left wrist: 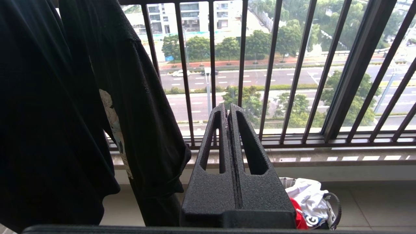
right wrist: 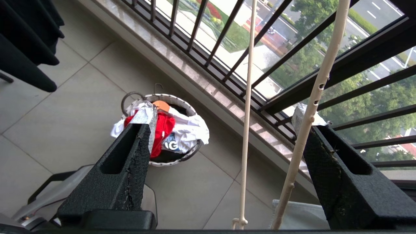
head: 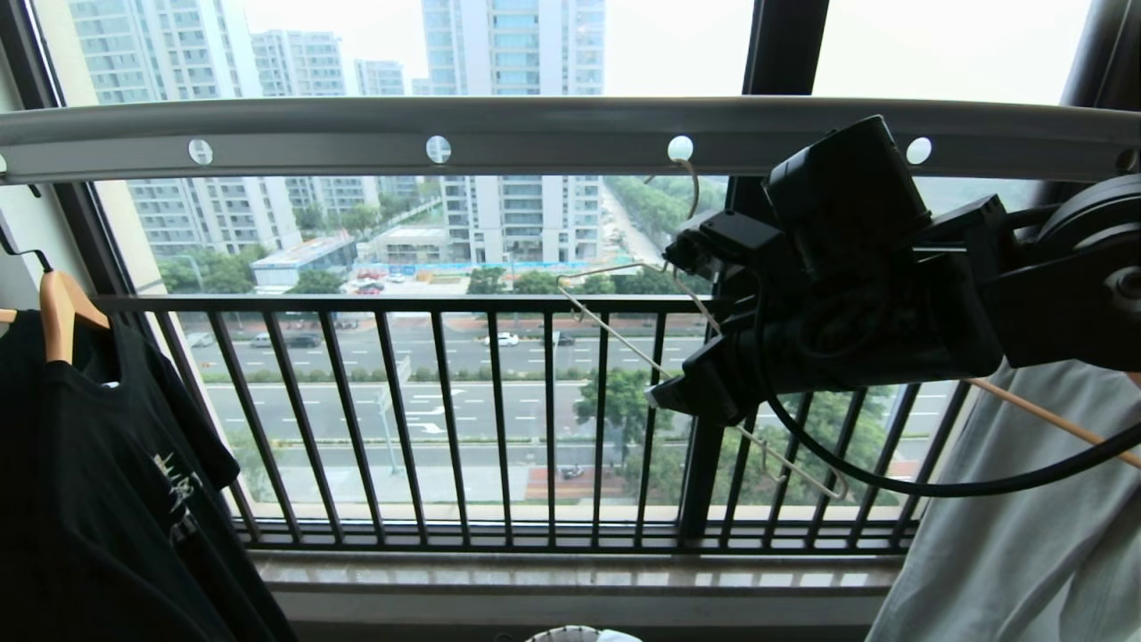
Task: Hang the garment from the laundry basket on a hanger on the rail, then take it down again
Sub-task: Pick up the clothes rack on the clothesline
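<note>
The grey rail (head: 553,134) runs across the window with its row of round holes, above the black balcony railing (head: 535,419). A black T-shirt (head: 107,499) hangs at the left on a wooden hanger (head: 61,308). The right hand (head: 682,321) is raised near the rail, its fingers (right wrist: 113,175) spread wide with the thin cream hanger (head: 624,334) between them, one wire against a finger; its hook sits in a rail hole. The left hand (left wrist: 229,112) is low, pressed together and empty. On the floor, the basket (right wrist: 162,125) holds the red shirt (right wrist: 164,128) among white cloth.
</note>
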Motion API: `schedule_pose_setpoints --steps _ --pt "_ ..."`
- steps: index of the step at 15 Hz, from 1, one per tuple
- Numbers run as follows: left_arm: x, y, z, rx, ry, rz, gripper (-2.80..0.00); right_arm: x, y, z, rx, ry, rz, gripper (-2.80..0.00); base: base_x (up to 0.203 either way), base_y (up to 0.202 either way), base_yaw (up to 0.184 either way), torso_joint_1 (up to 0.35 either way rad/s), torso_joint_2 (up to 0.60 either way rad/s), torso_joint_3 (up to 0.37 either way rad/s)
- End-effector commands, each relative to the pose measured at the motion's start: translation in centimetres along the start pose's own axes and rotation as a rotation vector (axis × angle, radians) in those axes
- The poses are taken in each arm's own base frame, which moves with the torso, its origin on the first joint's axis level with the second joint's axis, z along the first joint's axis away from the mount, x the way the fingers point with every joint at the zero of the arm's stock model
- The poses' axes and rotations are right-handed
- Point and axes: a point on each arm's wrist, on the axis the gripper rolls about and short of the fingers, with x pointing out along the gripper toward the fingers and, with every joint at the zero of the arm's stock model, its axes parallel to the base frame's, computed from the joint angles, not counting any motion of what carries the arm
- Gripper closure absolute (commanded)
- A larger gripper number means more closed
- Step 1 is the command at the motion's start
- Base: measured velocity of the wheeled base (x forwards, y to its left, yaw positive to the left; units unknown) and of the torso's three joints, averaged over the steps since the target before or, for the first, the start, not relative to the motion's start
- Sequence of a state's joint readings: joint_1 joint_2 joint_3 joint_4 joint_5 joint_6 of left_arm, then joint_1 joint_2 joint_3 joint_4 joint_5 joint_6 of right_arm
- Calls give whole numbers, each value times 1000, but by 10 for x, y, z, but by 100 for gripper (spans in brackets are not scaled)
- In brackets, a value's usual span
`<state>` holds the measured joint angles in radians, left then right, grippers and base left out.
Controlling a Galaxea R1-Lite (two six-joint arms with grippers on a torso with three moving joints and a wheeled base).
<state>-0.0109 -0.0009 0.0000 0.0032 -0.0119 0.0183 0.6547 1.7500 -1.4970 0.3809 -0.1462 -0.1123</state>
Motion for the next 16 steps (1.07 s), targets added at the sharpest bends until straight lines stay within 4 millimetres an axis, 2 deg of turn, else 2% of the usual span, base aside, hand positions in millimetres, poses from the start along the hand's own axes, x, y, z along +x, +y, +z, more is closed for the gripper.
schedule_pose_setpoints --steps 1,6,16 --pt "0 0 0 0 1 0 0 6 1 -1 -4 15 1 0 0 0 0 0 0 0" --pt "0 0 0 0 1 0 0 18 2 -4 -1 40 -1 0 0 0 0 0 0 0" --pt "0 0 0 0 1 0 0 -4 -2 0 10 -10 -7 0 0 0 0 0 0 0"
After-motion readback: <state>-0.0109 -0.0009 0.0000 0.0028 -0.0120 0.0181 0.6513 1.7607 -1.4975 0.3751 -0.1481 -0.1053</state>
